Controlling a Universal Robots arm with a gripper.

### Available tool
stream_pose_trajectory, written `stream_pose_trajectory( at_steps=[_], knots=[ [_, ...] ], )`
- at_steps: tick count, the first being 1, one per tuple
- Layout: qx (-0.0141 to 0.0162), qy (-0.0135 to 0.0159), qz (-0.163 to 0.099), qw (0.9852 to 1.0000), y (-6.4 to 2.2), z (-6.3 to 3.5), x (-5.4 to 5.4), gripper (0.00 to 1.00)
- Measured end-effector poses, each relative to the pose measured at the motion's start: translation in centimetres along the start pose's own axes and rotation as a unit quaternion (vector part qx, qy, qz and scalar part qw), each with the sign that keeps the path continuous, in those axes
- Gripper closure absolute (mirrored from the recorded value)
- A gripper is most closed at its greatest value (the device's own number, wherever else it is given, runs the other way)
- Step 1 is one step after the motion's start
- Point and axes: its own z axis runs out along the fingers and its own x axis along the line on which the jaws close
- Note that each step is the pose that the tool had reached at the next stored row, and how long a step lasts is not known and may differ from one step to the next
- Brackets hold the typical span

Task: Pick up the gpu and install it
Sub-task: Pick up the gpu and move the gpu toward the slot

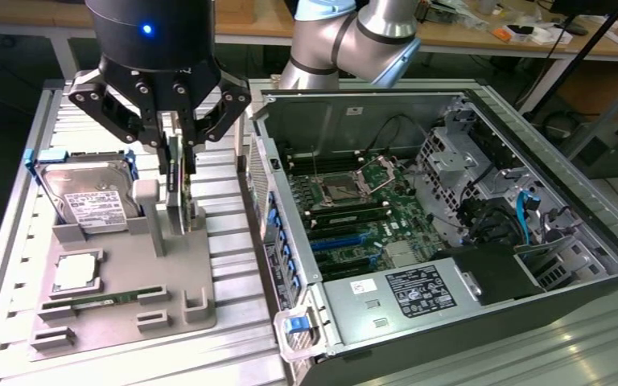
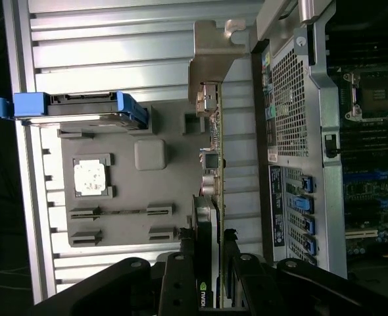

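The gpu [image 1: 187, 189] stands on edge between the posts of the grey fixture tray [image 1: 126, 269]; it is a thin card with a black cooler face. My gripper [image 1: 183, 149] comes down from above with one finger on each side of the card's upper edge, shut on it. In the wrist view I see the gpu [image 2: 214, 131] edge-on, its silver end bracket at the far end, and my gripper [image 2: 206, 266] clamps the cooler body. I cannot tell whether the card's lower edge still rests in the fixture.
The open computer case [image 1: 566, 281] lies at the exterior view's right, motherboard [image 1: 363, 209] exposed with blue slots. On the tray sit a silver hard drive [image 1: 84, 197] in a blue carrier, a processor [image 1: 76, 272] and a memory stick [image 1: 100, 299]. The ribbed metal table [image 1: 234, 265] surrounds them.
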Motion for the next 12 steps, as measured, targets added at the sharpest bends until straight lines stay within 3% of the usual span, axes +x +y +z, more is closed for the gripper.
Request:
stream_pose_trajectory(
  at_steps=[12],
  knots=[
    [0.0,0.0,0.0,1.0,0.09,0.02,-1.2,0.73]
  ],
)
